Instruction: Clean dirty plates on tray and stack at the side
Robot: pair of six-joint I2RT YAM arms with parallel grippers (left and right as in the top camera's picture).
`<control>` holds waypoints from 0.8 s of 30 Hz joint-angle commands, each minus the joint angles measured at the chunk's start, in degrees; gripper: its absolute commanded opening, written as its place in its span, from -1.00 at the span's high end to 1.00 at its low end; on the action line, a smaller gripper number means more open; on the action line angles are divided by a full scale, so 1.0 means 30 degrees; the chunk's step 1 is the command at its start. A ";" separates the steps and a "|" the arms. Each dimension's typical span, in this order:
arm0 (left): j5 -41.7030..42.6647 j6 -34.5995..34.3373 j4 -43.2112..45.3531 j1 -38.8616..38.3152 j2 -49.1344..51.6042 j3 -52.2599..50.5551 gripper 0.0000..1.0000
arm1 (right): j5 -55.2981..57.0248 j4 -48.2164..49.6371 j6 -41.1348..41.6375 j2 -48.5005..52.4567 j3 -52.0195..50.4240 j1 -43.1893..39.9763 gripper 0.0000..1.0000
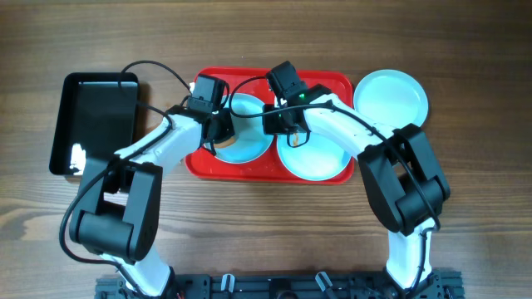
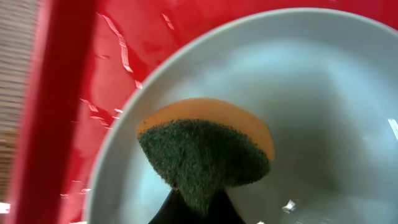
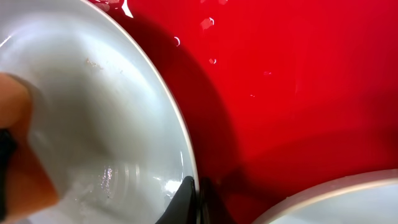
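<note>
Plate (image 3: 93, 93) rim pinched by right gripper (image 3: 196, 190); left gripper (image 2: 196, 210) clamps sponge (image 2: 205, 155), both mostly cropped

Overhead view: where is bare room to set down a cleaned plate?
Bare table right of the red tray, below the lone plate. The black tray is mostly bare too. Crowded: the red tray, filled by two plates, the left gripper and the right gripper.

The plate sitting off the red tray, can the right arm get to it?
Probably yes. The lone plate sits uncovered, with nothing tall between it and the right gripper. But that gripper is pinching the rim of a tray plate, so it must let go first.
</note>
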 commanded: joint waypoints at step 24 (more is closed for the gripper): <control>0.0379 -0.0758 -0.6178 -0.0248 -0.7271 0.0510 0.92 | 0.6696 -0.1188 -0.3585 -0.2900 0.2586 0.0109 0.91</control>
